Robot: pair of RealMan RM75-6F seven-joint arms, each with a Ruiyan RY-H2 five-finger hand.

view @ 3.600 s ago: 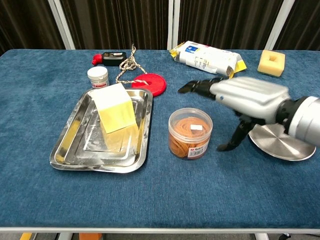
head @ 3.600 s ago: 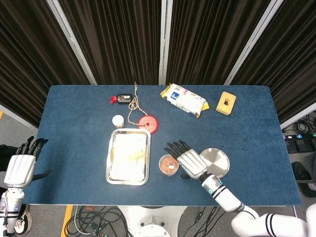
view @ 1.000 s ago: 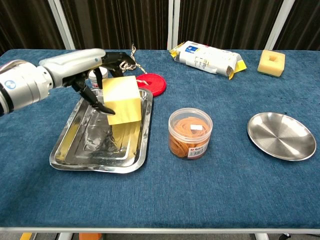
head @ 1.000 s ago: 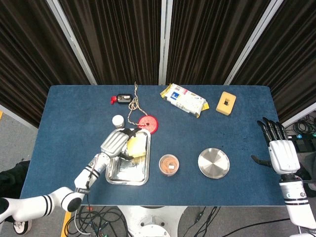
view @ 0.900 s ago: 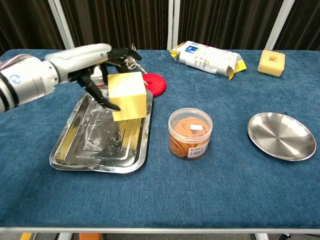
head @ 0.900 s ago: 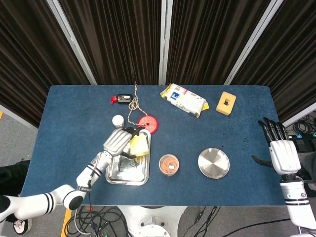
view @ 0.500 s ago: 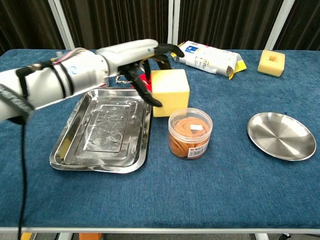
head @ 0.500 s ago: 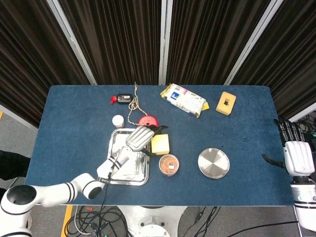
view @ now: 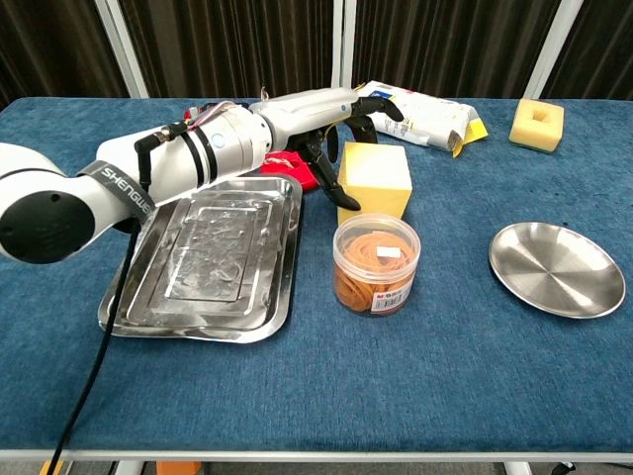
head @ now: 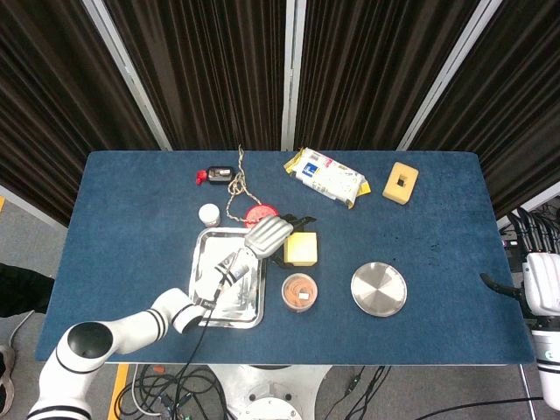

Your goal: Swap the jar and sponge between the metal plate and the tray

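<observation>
The left hand [view: 336, 124] holds the yellow sponge [view: 374, 180] up just behind the jar [view: 376, 263] — the metal plate [view: 558, 268] lies well off to the right, nearer the right hand [head: 541, 296], whose fingers can be made out.

1. One tray [head: 202, 302] [view: 135, 288].
2. One metal plate [head: 379, 289] [view: 558, 268].
3. One jar [head: 299, 291] [view: 376, 264] of rubber bands.
4. Two yellow sponges: one plain [head: 303, 249] [view: 376, 181], one with a hole [head: 401, 183] [view: 536, 123].
5. One snack packet [head: 326, 178] [view: 420, 112].
6. One red disc [head: 258, 213].
7. One small white pot [head: 208, 214].
8. Two hands: left hand [head: 269, 234] [view: 331, 117], right hand [head: 541, 296].
</observation>
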